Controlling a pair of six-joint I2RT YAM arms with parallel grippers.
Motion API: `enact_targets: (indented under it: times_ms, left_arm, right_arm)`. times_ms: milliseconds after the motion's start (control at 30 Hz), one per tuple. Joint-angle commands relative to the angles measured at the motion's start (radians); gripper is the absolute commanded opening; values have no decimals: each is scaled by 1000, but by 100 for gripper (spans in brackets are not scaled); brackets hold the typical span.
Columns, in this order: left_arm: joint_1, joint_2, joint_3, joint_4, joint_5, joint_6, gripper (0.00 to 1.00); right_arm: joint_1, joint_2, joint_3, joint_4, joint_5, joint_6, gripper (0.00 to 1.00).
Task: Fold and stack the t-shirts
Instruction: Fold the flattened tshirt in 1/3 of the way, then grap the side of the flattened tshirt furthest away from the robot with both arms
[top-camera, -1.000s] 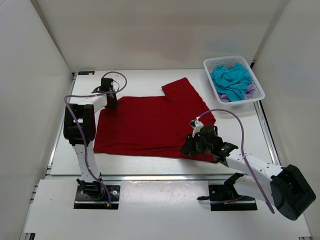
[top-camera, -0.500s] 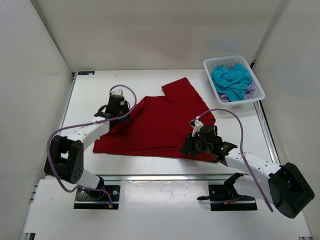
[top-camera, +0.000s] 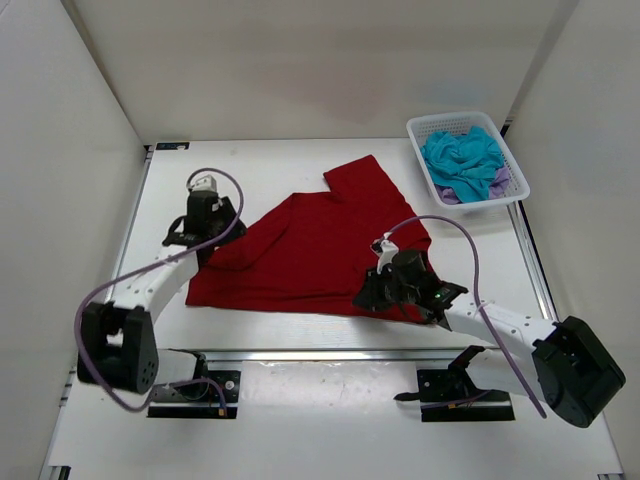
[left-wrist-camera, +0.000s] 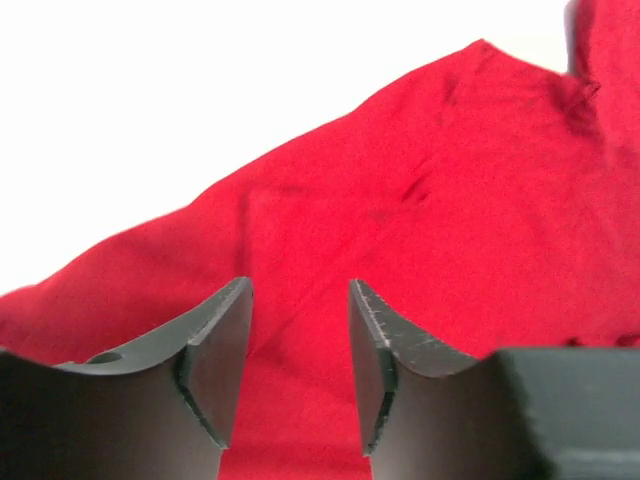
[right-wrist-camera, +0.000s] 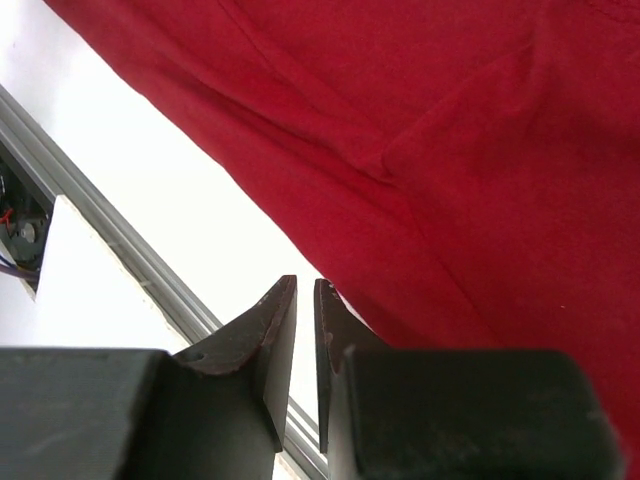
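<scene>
Red t-shirt (top-camera: 310, 255) fold: left gripper (left-wrist-camera: 298, 300) jaws open over cloth, right gripper (right-wrist-camera: 305, 290) jaws slightly open at hem. Next, probably: grab left edge.

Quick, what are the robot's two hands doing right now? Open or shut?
Left gripper: open, fingers apart over the red t-shirt, holding nothing.
Right gripper: slightly open at the shirt's edge; cannot tell if it pinches cloth.

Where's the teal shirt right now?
Top view: the teal shirt is in the basket at the far right corner of the table, heaped on the lavender shirt, apart from the red shirt.
</scene>
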Motion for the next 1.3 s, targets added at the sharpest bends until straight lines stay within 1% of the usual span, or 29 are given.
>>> enact_targets:
  times_ms: [0,67,133,300,500,567,833,933,1033,1100,1267]
  left_arm:
    - [-15,171,71,24,46,-8,50]
    - [-3,251,93,47,52,-17,46]
    - [6,281,97,61,60,-25,46]
    - [3,292,84,162,35,-40,49]
    - [6,357,127,127,-21,-27,47]
    - [9,343,101,149,-28,-25,47]
    - [20,383,131,145,-63,-16,46]
    - [14,415,156,106,-71,-10,42]
    - [11,421,162,106,-54,-4,39]
    - [3,418,162,107,-60,-2,39]
    - [-6,418,154,112,-52,-1,30]
  right_arm:
    - [20,-13,38,33,16,-6,12]
    - [16,-29,34,26,19,-9,12]
    - [14,-41,31,17,25,-6,12]
    - [6,-53,14,17,23,-4,12]
    - [0,-55,-1,23,13,-1,12]
    - [-3,-56,-4,27,11,2,12]
    - [-3,-50,-15,35,0,7,12]
    - [-12,-59,-32,36,2,14,11]
    - [-14,-65,-28,43,0,11,12]
    - [-17,-52,-29,37,-4,11,11]
    - [-18,-53,-26,44,-1,10,12]
